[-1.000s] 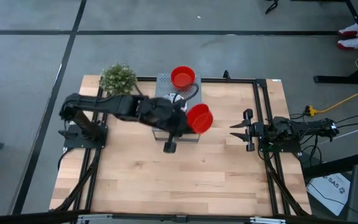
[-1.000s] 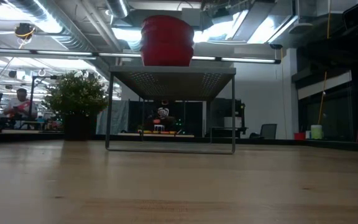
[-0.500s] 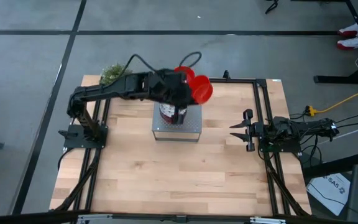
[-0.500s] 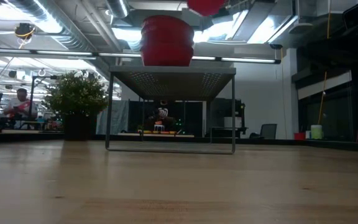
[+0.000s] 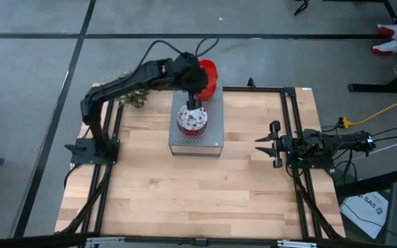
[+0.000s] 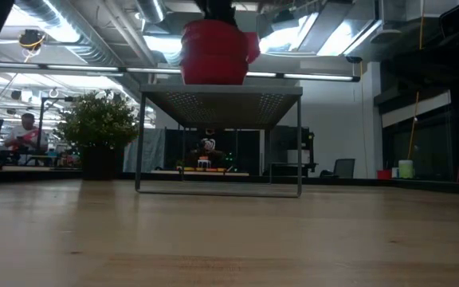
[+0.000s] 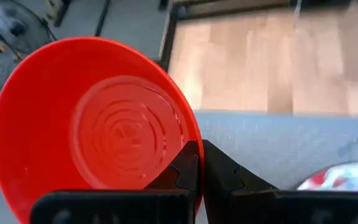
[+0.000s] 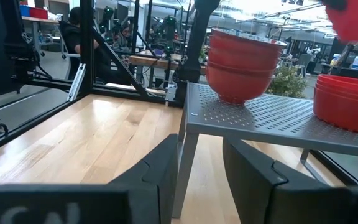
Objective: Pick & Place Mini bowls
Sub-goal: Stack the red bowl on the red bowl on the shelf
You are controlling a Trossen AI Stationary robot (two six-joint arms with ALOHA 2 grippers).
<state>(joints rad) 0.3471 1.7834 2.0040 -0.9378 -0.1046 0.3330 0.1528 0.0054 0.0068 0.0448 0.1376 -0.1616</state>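
Note:
My left gripper [image 5: 196, 88] is over the far end of the grey perforated box [image 5: 212, 141] and is shut on a plain red mini bowl [image 5: 209, 77]. The bowl hangs above a stack of red bowls [image 8: 347, 102] on the box's far end. The high view hides only part of that stack under the held bowl. A second stack, its top bowl white with red speckles inside [image 5: 192, 119], stands on the middle of the box. In the low view it shows as red [image 6: 213, 52]. My right gripper [image 5: 270, 143] waits open at the table's right side. My left gripper holds the red bowl by its rim [image 7: 195, 142], one finger inside [image 7: 182, 177] and one outside [image 7: 224, 174]. The fingers come from above, pointing down. The bowl is lifted clear above the red stack, mouth up, and shows in the right wrist view [image 8: 354, 17].
A small green plant [image 6: 98, 127] stands at the table's far left corner, partly under my left arm in the high view [image 5: 134, 98]. Black rails [image 5: 291, 124] frame the wooden table. A person [image 6: 24, 131] sits far off in the room.
My left gripper has carried the red bowl from over the box's near right part toward the table's far edge, and it now hangs over the red stack. The arm has moved off the speckled stack, which now shows.

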